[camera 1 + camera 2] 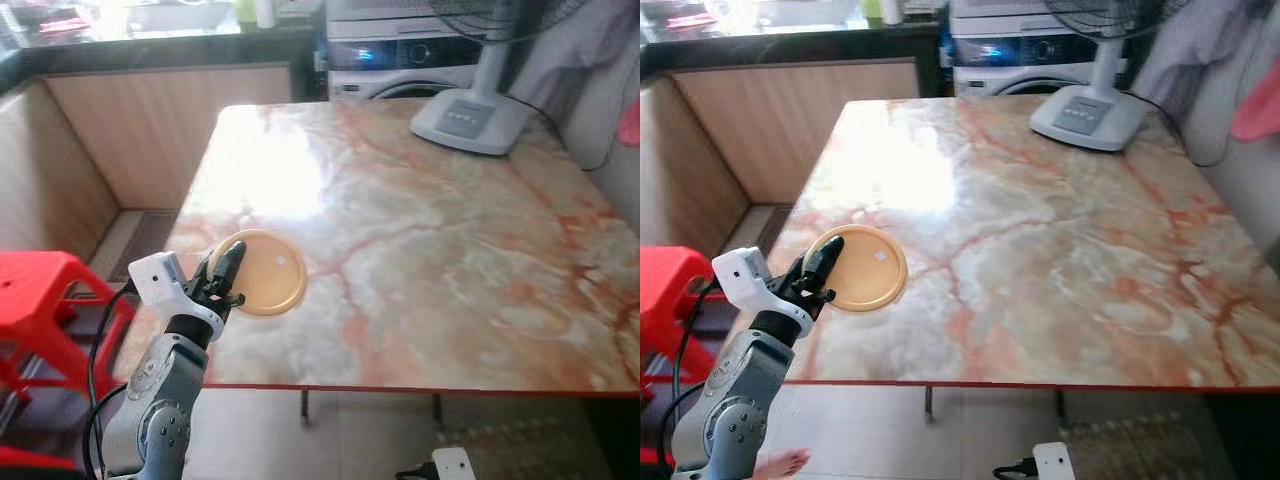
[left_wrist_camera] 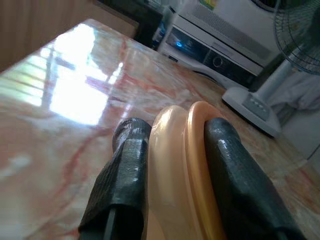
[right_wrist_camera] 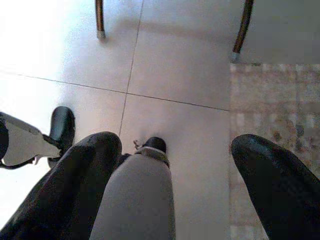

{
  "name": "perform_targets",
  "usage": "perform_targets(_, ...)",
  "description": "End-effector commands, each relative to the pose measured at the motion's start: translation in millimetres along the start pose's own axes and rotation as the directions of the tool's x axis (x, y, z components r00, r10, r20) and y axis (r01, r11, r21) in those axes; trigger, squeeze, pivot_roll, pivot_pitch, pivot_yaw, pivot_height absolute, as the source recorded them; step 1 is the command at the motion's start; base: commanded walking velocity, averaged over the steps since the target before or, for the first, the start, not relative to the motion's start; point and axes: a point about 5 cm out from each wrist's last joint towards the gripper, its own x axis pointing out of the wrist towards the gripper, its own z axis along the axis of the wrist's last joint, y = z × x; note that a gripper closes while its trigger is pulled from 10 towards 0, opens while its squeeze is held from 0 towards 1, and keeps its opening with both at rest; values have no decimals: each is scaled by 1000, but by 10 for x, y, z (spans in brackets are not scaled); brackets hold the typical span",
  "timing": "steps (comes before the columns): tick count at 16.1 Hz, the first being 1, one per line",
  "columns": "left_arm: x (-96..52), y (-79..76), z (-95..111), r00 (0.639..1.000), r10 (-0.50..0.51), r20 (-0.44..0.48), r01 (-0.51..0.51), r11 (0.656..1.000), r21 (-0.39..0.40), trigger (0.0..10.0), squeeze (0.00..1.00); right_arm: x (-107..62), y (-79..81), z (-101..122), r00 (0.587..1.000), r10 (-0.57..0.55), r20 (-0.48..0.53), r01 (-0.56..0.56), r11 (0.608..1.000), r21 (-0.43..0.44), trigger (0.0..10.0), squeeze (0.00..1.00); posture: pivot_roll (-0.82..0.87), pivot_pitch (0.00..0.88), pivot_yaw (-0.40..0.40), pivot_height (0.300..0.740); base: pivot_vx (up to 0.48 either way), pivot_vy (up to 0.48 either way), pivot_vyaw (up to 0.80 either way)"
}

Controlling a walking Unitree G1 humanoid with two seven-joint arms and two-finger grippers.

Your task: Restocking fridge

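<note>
The left gripper (image 1: 228,278) is clamped on the near rim of a round, flat orange plastic lid (image 1: 266,272), which is held above the front left corner of the pink-veined marble table (image 1: 430,250). The right gripper (image 3: 175,195) hangs over the tiled floor (image 3: 175,65), fingers spread apart.

fan (image 1: 478,95) top cut off, plate (image 1: 268,272) edge hidden by fingers (image 1: 226,268)

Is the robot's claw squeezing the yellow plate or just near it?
Squeezing. The left claw has one black finger on each side of the yellow plate rim.
</note>
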Motion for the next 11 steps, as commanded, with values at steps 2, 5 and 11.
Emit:
perform_targets(2, 26, 5, 34, 1000, 5, 8, -5, 999, 36, 10000, 0, -5, 48, -48, 1000, 10, -8, -10, 1000, 8, 10000, 0, 64, 0, 63, 740, 0, 120, 0)
perform_targets(5, 6, 5, 18, 1000, 8, 3, -8, 999, 32, 10000, 0, -8, 46, -64, 1000, 11, -13, -10, 1000, 5, 10000, 0, 68, 0, 61, 740, 0, 0, 0)
perform_targets(11, 13, 9, 26, 1000, 12, 5, -12, 999, 31, 10000, 0, -5, 44, -50, 1000, 9, -9, -9, 1000, 7, 10000, 0, 67, 0, 60, 740, 0, 0, 0)
